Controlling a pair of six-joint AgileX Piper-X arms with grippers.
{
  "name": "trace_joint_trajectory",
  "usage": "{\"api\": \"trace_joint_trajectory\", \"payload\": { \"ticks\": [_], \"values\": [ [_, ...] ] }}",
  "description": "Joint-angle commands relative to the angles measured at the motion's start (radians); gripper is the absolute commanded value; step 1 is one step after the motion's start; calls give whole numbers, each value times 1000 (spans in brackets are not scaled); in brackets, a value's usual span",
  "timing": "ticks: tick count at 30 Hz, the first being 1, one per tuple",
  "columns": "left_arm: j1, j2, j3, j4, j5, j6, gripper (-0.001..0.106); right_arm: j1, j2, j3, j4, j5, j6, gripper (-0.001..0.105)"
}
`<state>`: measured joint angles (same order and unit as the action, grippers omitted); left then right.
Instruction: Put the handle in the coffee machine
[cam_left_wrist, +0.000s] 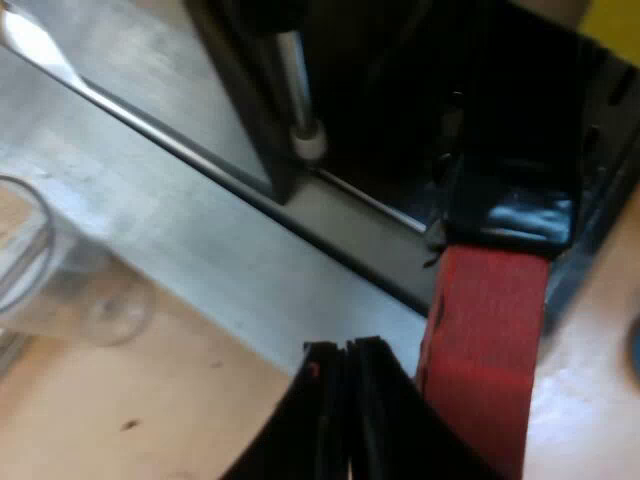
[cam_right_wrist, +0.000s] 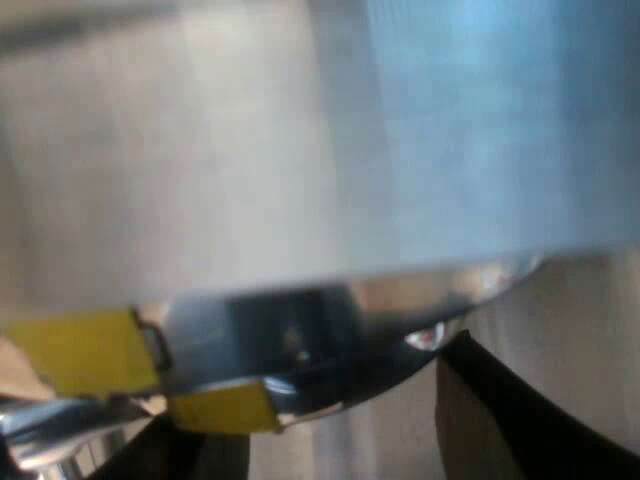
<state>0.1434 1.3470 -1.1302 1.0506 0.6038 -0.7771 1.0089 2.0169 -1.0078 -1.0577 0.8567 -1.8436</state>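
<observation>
Two tones on handle (cam_left_wrist: 487, 300): glossy black, then red end, at machine (cam_left_wrist: 150, 70) front; left gripper (cam_left_wrist: 345, 352) pinched together, empty, just beside; right gripper (cam_right_wrist: 310, 410) state: cannot tell.

Silver espresso machine (cam_left_wrist: 150, 80) stands on a pale wooden table (cam_left_wrist: 150, 420). Thin metal steam wand (cam_left_wrist: 297, 90) hangs down at the machine's front, over its base. Dark handle with a red end (cam_left_wrist: 485, 340) sticks out of the machine's front, past the base and over the table. Left gripper (cam_left_wrist: 343, 350) is just beside the red end, fingers together. Clear measuring glass (cam_left_wrist: 60, 280) stands on the table in front of the machine, well apart from the handle. Right gripper (cam_right_wrist: 320, 400) sits close under the machine's metal body, fingers spread, near two yellow labels (cam_right_wrist: 85, 350).
</observation>
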Motion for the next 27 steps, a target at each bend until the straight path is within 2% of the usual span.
{"api": "trace_joint_trajectory", "payload": {
  "ticks": [1,10,17,22,23,27],
  "values": [
    [-1,-8,-5,51,43,5,1,-5,-95,-26,-75,-8,8,45],
    [-7,-8,-5,157,91,5,1,3,-119,-26,-73,-8,-2,45],
    [-73,-8,-5,234,91,5,1,19,-120,-26,-75,-8,-2,45],
    [-109,-8,-5,282,118,3,1,27,-120,-26,-75,-8,-26,45],
    [-114,-8,-5,299,138,3,1,35,-124,-26,-75,-8,-58,45],
    [-114,-8,-5,315,157,-1,1,35,-132,-26,-75,-8,-61,45]
  ]
}}
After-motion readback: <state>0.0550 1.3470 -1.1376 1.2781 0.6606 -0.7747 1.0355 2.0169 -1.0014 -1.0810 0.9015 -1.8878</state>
